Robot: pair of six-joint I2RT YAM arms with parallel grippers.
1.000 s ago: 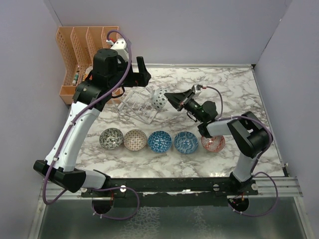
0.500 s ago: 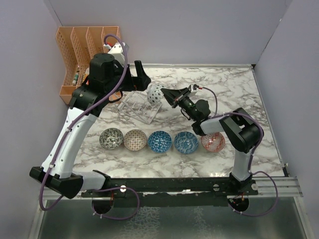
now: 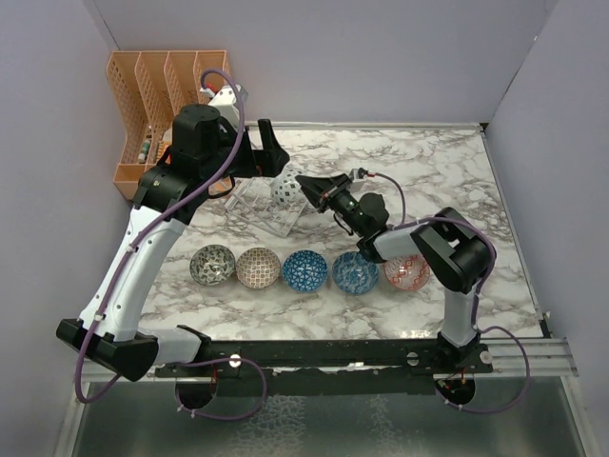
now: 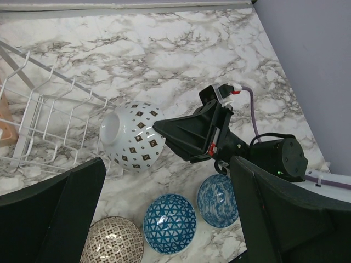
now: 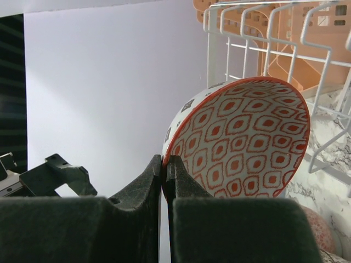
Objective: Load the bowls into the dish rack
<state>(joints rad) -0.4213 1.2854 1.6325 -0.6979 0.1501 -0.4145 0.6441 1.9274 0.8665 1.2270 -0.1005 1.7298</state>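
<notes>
Orange organiser (image 3: 162, 86), far left: counted?
— Entered, not for loading. Next, left gripper (image 4: 167, 170): jaws wide apart, empty, hanging over the dish rack (image 3: 255, 205).

Marble table (image 3: 457, 181), any item in transit?
— One held bowl (image 3: 285, 190), white with dark diamonds outside and red-patterned inside. It is on its side at the rack's right end, not yet in a slot; whether it touches the bars I cannot tell. Right gripper (image 3: 309, 186) is pinched tight on its rim alone.

Front row?
— Grey-black bowl (image 3: 212, 264), beige bowl (image 3: 258, 268), first blue bowl (image 3: 304, 269), second blue bowl (image 3: 353, 272), red-pink bowl (image 3: 409, 276), all waiting.

Hazards?
— Thin rim pinch: a knock on a bar could twist the bowl loose. The rack, likely light, may slide if pushed. The left gripper hangs close enough to be struck.
</notes>
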